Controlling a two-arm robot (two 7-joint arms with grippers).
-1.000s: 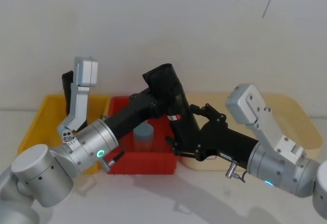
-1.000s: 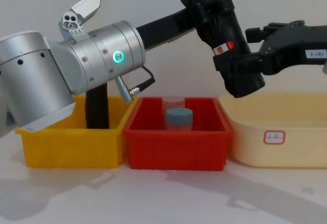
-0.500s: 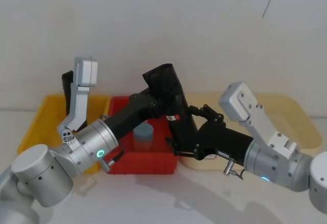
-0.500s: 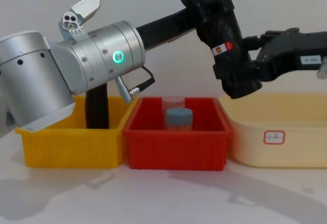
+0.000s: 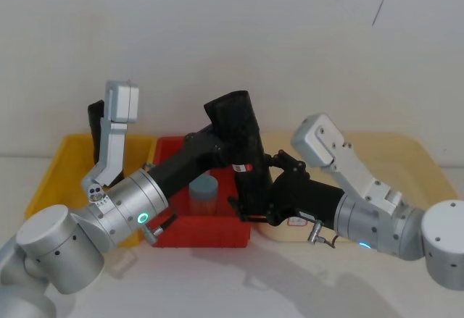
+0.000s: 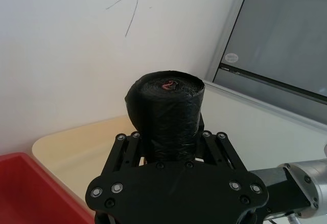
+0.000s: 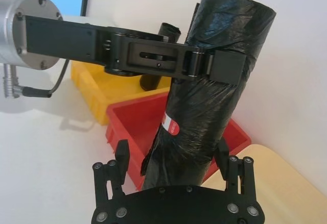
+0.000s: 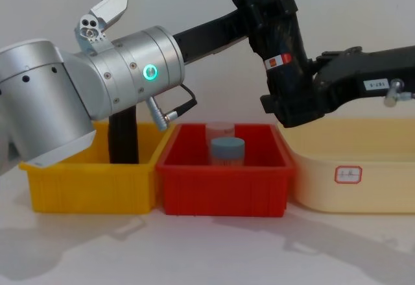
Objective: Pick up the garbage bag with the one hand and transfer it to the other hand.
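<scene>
While the left claw [image 8: 267, 4] clamps the bag [image 8: 285, 41] near its top, aloft above the red bin [image 8: 220, 187], the right claw [image 7: 172, 157] straddles its lower end, fingers spread, a gap showing on one side.

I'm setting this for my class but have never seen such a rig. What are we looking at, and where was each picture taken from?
It is a robot with two arms. Two pictures come from its head and chest, two from cameras on its wrists. The left hand holds up a garbage bag roll; the open right hand straddles its lower end. Below stand a yellow bin holding another roll, a red bin with a jar, and a cream bin.
</scene>
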